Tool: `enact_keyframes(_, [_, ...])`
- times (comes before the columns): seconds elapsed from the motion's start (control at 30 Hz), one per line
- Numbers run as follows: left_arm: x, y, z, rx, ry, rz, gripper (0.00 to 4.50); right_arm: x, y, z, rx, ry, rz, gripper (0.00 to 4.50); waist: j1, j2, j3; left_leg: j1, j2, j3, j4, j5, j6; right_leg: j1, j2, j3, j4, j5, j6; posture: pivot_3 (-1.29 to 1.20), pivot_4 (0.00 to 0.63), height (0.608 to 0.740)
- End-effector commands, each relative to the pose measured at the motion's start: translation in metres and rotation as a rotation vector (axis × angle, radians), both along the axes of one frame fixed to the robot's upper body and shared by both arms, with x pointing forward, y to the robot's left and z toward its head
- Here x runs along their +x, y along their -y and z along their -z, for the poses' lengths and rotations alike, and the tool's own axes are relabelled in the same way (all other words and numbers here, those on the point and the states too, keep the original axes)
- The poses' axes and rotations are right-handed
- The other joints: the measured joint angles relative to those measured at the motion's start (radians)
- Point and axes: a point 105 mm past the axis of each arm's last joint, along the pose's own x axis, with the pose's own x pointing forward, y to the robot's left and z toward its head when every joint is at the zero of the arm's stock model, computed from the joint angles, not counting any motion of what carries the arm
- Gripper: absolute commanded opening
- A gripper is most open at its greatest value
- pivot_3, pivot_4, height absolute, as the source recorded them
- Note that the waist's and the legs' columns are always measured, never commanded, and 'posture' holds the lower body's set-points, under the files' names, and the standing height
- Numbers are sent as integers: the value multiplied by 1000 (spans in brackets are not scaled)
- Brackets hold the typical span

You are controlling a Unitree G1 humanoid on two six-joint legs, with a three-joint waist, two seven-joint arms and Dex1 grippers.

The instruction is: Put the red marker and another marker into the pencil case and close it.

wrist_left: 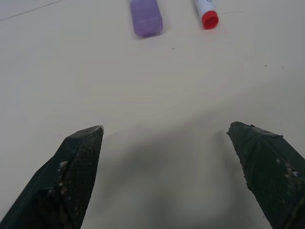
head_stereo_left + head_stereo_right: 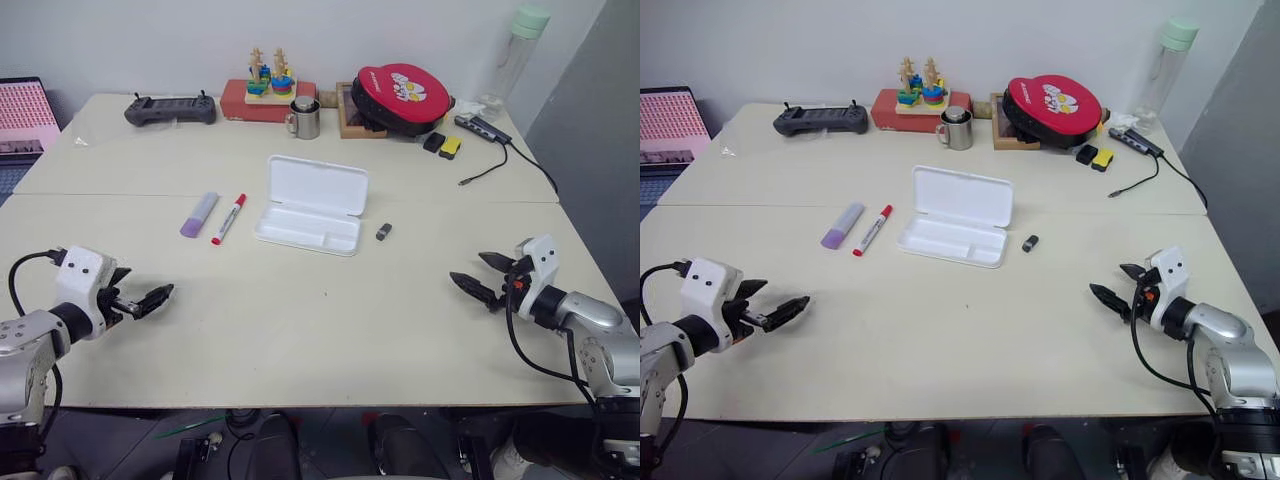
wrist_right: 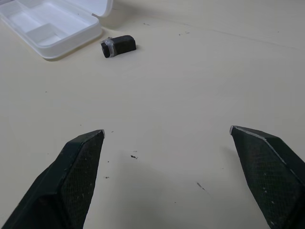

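**Inspector A:** Head views first. Where do the task's things lie?

**Inspector B:** On the pale bench [image 2: 330, 320], the slim white-barrelled marker with red cap and red tail [image 2: 229, 218] lies just beside the short, thick pale purple marker [image 2: 198, 214], the purple one on the robot's left. Both long axes run away from the robot, leaning slightly to its right. The flat white plastic pencil case [image 2: 312, 204] stands open just to their right, lid raised at the back, tray bare. A small black block [image 2: 383, 232] sits just past the case's right end.

**A:** And the tools?

**B:** The left tool [image 2: 150, 298] hovers near the front left edge, fingers spread wide, holding nothing. The right tool [image 2: 486, 277] hovers near the front right edge, equally spread and empty.

**A:** Left wrist view?

**B:** Both black fingers [image 1: 76, 176] stand well apart over bare bench. The near ends of the purple marker and the red one show straight ahead, well apart from the tips.

**A:** Right wrist view?

**B:** Fingers wide, nothing between them. A corner of the case and the black block lie ahead; no marker.

**A:** Finding?

**B:** My judgement: the left arm is nearer. The markers lie ahead of it and slightly to its right, roughly end-on, so the fingers would close across the barrel without the wrist turning.
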Motion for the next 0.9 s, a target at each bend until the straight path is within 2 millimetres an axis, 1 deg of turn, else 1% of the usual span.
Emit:
enact_keyframes(0.03, [2,14,-13,-14,1,89,4500,-4,2,-11,-3,41,-11,4442,0,0,0,0,0,0,0,0,0,0,0,0,0,0,0,0,150,740])
enact_keyframes(0.1, [10,16,-20,-32,45,70,4500,-4,3,-10,-3,41,-8,4442,2,0,0,0,0,0,0,0,0,0,0,0,0,0,0,0,150,740])
enact_keyframes(0.17, [13,16,-19,-21,42,70,4500,-5,2,-11,2,43,-9,4442,3,0,0,0,0,0,0,0,0,0,0,0,0,0,0,0,150,740])
enact_keyframes(0.33, [16,26,-12,-17,4,119,4500,-10,4,-11,11,20,9,4442,2,0,0,0,0,0,1,0,0,0,0,0,0,1,1,0,150,740])
enact_keyframes(0.47, [22,26,-15,-19,-1,134,4500,-18,1,-13,18,36,-1,4442,3,0,0,0,0,0,1,0,0,1,0,0,0,1,1,0,150,740])
enact_keyframes(0.57, [21,38,-9,-20,-36,190,4500,-20,3,-9,16,20,14,4442,4,0,0,0,0,0,1,0,0,1,0,0,0,1,1,0,150,740])
enact_keyframes(0.73, [23,35,-8,-16,-33,177,4500,-22,4,-12,19,32,25,4442,4,0,0,0,0,0,1,0,0,1,0,0,1,1,1,0,150,740])
enact_keyframes(0.83, [19,30,-8,-8,-41,164,4500,-21,6,-13,21,35,34,4442,4,0,0,0,0,0,1,0,0,1,0,0,1,1,2,0,150,740])
enact_keyframes(0.9, [17,24,-11,-19,-34,141,4500,-21,3,-13,22,32,20,4442,4,0,0,0,0,0,1,0,0,1,0,0,1,1,2,0,150,740])
